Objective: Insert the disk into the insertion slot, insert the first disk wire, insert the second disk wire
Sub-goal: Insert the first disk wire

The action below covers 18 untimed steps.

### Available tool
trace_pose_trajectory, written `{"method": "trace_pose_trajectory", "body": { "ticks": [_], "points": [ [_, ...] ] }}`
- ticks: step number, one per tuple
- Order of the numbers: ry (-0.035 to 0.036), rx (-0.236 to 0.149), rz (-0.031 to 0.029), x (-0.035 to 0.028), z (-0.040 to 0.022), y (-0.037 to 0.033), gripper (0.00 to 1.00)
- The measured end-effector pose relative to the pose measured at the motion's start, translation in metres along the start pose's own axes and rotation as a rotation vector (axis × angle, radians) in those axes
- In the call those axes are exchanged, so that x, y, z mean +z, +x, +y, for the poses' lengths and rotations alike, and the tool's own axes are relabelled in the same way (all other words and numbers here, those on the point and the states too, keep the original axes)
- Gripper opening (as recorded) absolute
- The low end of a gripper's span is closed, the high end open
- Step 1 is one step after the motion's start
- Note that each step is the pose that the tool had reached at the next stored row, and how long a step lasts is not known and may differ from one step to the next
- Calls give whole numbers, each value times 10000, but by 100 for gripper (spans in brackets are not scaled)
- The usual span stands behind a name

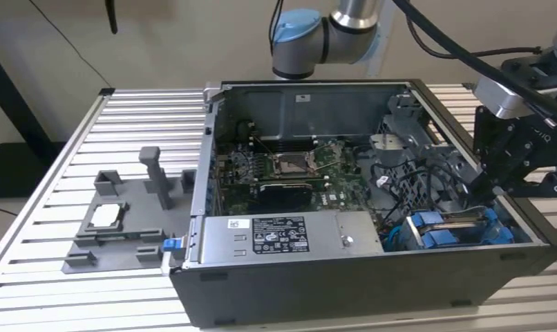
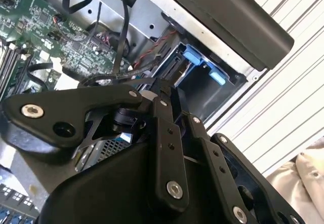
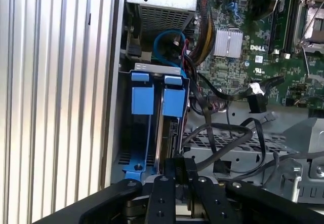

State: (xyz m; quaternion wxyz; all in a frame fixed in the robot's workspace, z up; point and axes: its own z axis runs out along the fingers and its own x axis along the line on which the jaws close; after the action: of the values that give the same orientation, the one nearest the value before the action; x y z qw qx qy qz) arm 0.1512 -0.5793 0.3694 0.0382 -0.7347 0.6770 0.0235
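— Which step are you seeing me on?

— The first, I am judging; your black metal gripper point(image 1: 482, 188) is hanging inside the open black computer case point(image 1: 371, 277), right over the rectangular grey metal insertion slot point(image 3: 152, 68) with its blue plastic tabs, in the corner at the exterior view's right; it is nearly closed, most likely gripping something.

— And where is the disk sitting?

— The flat silver-grey disk point(image 3: 163, 125) in its bright blue carrier is standing on edge inside the slot, in line with your gripper; it is looking well sunk in, though I cannot tell whether it is fully seated; its label is hiding from me.

— What is the next move asking of me?

— As I judge it, straight travel along the cage and little sideways force; loose black cables point(image 3: 259, 102) are lying just beside the slot, near the green motherboard point(image 3: 263, 41), so you are needing clearance from them; whether any is plugged into the disk, I cannot tell.
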Motion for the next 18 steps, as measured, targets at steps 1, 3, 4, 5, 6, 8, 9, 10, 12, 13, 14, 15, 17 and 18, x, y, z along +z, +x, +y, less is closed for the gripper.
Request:
{"method": "trace_pose_trajectory", "body": {
  "ticks": [1,3,4,5,6,8,9,10,12,13,14,15,17,18],
  "points": [
    [-8,75,3,14,0,0,19],
    [-3,287,7,42,0,2,19],
    [3,381,9,56,0,3,19],
    [7,450,11,69,0,4,19],
    [10,512,11,85,0,5,19],
    [10,547,14,110,1,3,19],
    [8,548,14,126,1,2,19],
    [6,549,18,143,2,1,19],
    [4,548,23,180,2,-3,19],
    [4,548,22,195,1,-2,19],
    [4,548,22,202,-2,-2,19],
    [4,547,20,205,-6,-3,19],
    [4,548,17,213,-15,-6,19],
    [5,545,18,217,-23,-6,19]
  ]
}}
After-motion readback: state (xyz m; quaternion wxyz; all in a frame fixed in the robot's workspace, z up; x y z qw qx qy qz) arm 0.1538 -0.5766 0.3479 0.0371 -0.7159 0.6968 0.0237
